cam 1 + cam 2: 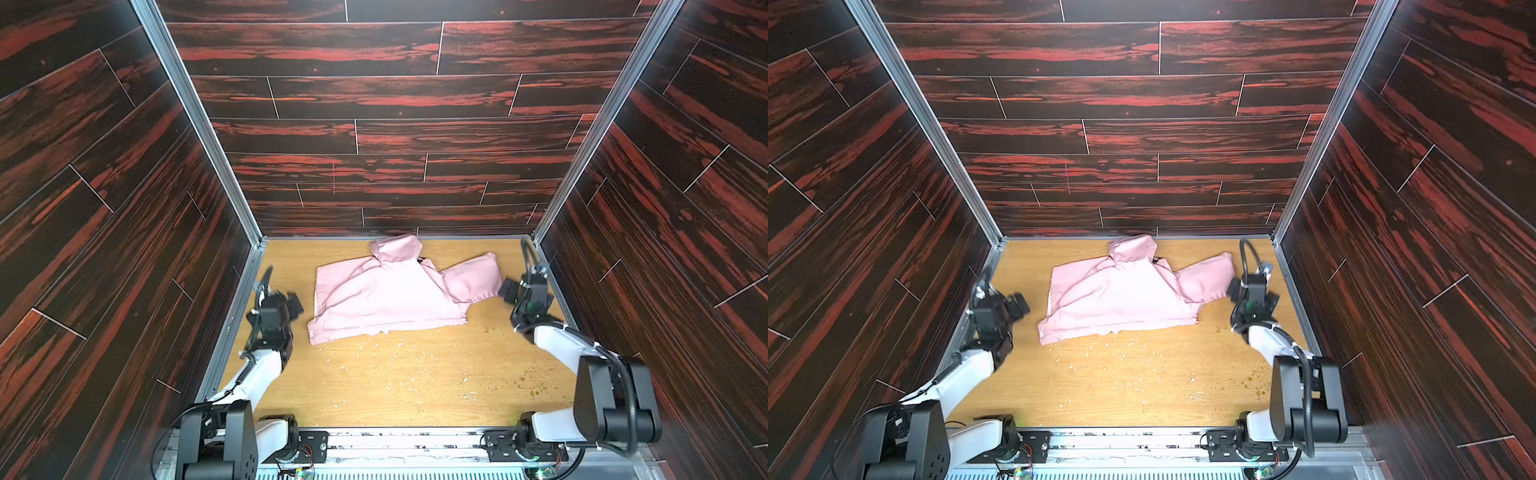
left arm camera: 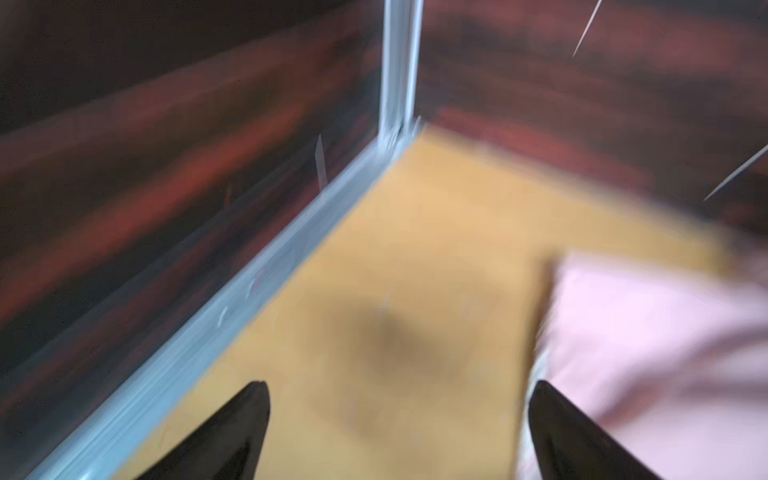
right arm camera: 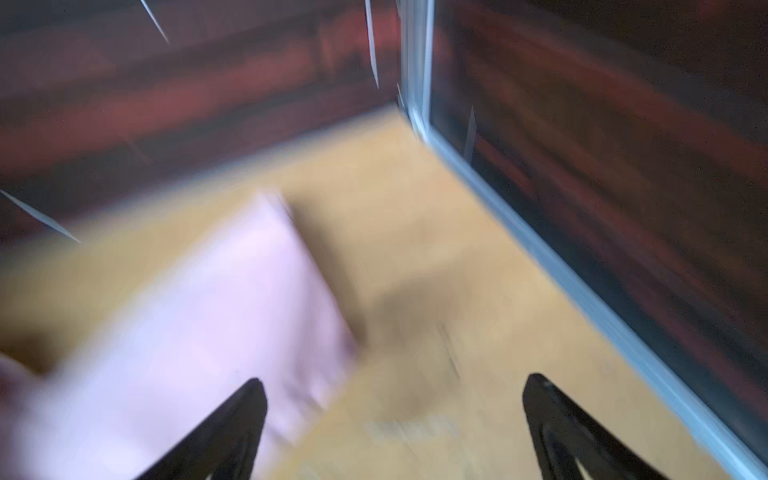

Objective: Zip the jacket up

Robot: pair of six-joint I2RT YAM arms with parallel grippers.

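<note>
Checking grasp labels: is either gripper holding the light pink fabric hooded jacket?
No, the left gripper and right gripper both stand wide open beside the jacket, gripping nothing.

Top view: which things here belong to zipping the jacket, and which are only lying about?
For the job: jacket, left pincer, right pincer, both open.
Lying about: pale scraps and greenish crumbs on the table.

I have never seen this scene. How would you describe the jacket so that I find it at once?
Dark red wood-pattern walls enclose a light wooden table. Near its far edge, between the left gripper and the right gripper, lies the jacket, spread out with its hood toward the back wall. It is the only soft, pale pink thing there; the rest is scattered crumbs.
</note>
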